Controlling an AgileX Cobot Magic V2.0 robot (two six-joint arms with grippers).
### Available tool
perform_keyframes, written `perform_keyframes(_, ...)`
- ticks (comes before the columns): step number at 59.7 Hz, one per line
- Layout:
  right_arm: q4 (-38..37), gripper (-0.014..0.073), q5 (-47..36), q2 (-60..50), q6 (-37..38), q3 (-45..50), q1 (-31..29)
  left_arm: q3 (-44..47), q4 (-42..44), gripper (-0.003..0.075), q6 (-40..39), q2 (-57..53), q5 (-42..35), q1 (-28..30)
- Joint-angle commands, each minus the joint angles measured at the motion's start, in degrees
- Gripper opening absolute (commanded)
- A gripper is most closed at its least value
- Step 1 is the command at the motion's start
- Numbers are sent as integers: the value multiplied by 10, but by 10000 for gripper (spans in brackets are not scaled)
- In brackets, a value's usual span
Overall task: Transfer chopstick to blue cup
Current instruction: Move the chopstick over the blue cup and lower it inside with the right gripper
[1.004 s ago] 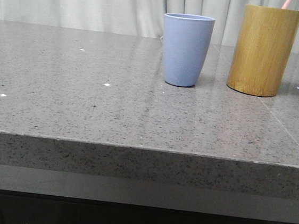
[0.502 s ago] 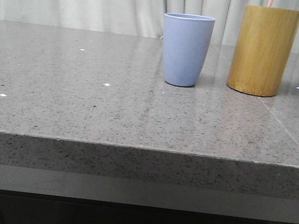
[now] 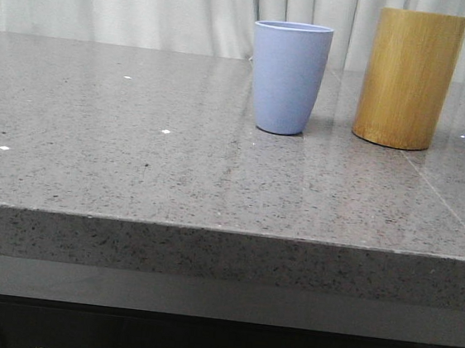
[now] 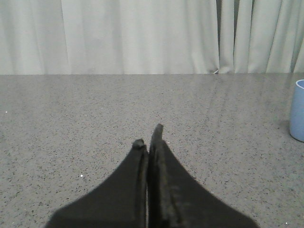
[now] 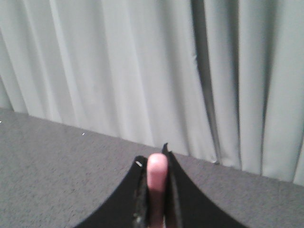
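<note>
So my right gripper (image 5: 155,190) is clamped on the chopstick (image 5: 156,178), my left gripper (image 4: 148,142) rests pressed together over the table (image 3: 135,147), and the blue cup (image 3: 288,76), left of the bamboo holder (image 3: 409,76), awaits the drop.

No legible text or labels anywhere.

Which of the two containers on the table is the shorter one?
The blue cup is shorter. It tapers toward its base and stands to the left of the taller, straight-sided yellow-brown bamboo holder in the front view.
</note>
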Motion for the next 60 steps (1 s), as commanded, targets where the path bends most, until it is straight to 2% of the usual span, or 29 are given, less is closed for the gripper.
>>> perform_keyframes(1,-2,-17,-33,8,-6,-19,10,-14,-5,-19,0,7,-50,0)
perform_keyframes(22,-9,-5,-35,115,-6,-17,10,-14,-5,-19,0,7,-50,0)
perform_keyframes(41,-9,248,-25,110,-6,-17,10,-14,-5,-19,0,7,-50,0)
perform_keyframes(47,-9,279,-24,93,-6,-18,10,-14,-5,-19,0,7,-50,0)
perform_keyframes(60,-9,269,18,28,-6,-18,2,-14,-5,-19,0,7,-50,0)
